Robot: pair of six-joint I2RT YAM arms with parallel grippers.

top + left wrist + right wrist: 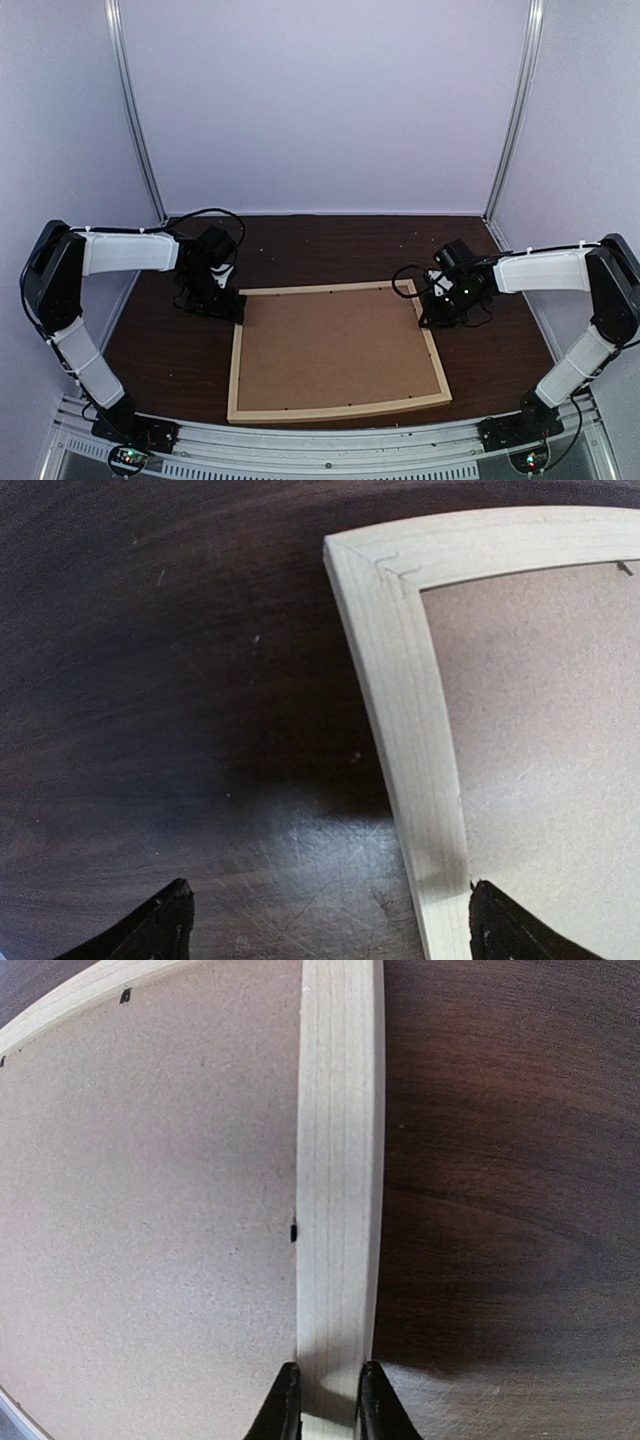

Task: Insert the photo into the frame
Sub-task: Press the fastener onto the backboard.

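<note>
Dark wood worktop under pale lilac walls, and there lay the frame, flat in the middle of the worktop, its near rail close to the arm bases. A brown backing board filled the opening, with small black tabs along its inner edge. On the left, the left tool hung over the frame's far-left corner, spread wide. One of its fingers was above bare worktop and the other over the board's edge, so the left rail sat between them, nothing gripped. Over on the right, the right tool was drawn narrow, its two fingers pinched on either side of the frame's right rail near the far-right corner.
</note>
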